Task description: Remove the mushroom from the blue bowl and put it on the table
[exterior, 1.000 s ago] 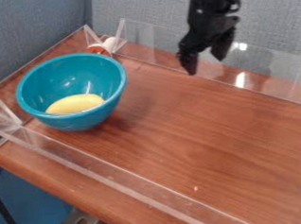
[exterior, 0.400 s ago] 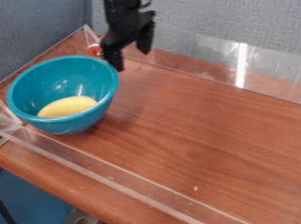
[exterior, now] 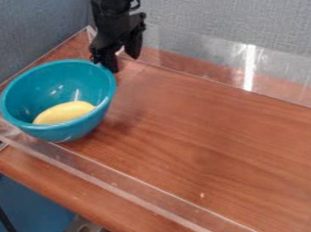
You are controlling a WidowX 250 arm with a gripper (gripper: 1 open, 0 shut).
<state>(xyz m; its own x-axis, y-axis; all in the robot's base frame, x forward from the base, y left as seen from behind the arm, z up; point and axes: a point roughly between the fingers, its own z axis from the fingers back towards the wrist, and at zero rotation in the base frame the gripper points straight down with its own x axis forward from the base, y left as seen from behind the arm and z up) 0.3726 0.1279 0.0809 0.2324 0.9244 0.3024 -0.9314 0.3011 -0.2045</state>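
The blue bowl (exterior: 26,92) stands at the left end of the table (exterior: 211,135). The mushroom (exterior: 64,113), a pale yellow lump, lies on the bowl's bottom. My black gripper (exterior: 116,57) hangs over the bowl's far right rim, pointing steeply down. Its fingers stand a little apart with nothing between them. The mushroom lies below and to the left of the fingertips, apart from them.
Low clear acrylic walls (exterior: 247,64) border the tabletop on all sides. A grey-blue fabric backdrop rises behind the table. The front wall (exterior: 109,189) runs along the near edge.
My gripper has swung from the back middle of the table leftward to the bowl's far rim. The bowl sits slightly further left than before. The mushroom stays in it.
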